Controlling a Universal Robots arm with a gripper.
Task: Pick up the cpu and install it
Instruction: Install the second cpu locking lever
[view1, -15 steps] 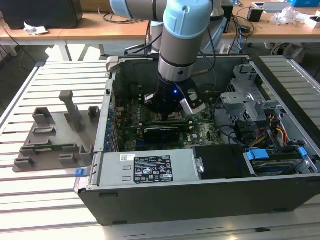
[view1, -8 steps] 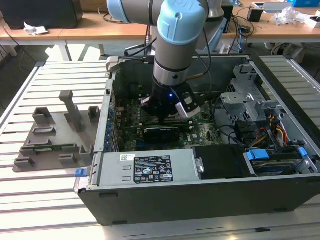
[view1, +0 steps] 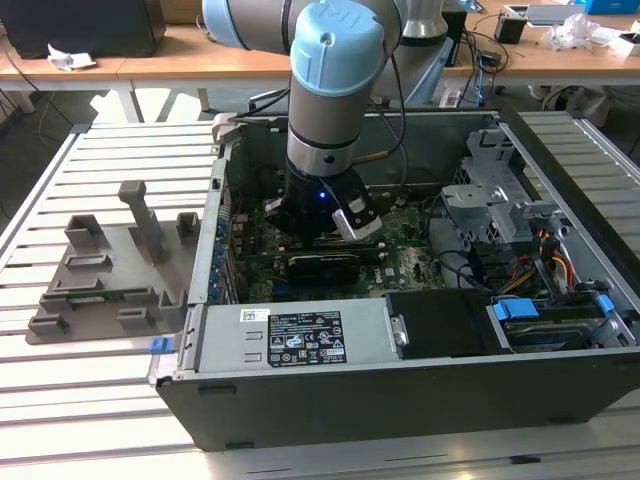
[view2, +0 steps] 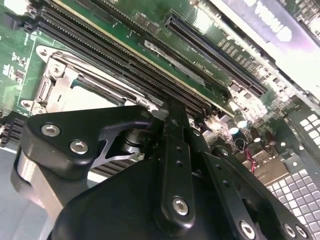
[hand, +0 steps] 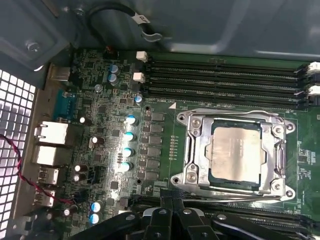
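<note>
Silvery-grey square metal-topped cpu (hand: 235, 152) lying flat inside shiny steel socket frame (hand: 192, 150) on green motherboard (hand: 155, 100), within open grey computer case (view1: 400, 395) on slatted counter (view1: 110, 180). Black robot hand (hand: 172, 207) poised just beside socket edge, touching nothing visible; fingers are together. Best handled with slow, level motion, avoiding nearby black memory slots (hand: 225, 75).

No legible print, even on the power supply's label (view1: 305, 343).

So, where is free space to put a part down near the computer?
The slatted table is bare in front of the grey fixture tray and beyond the computer case on the exterior view's right. Inside the case, around the claw, it is crowded.
</note>
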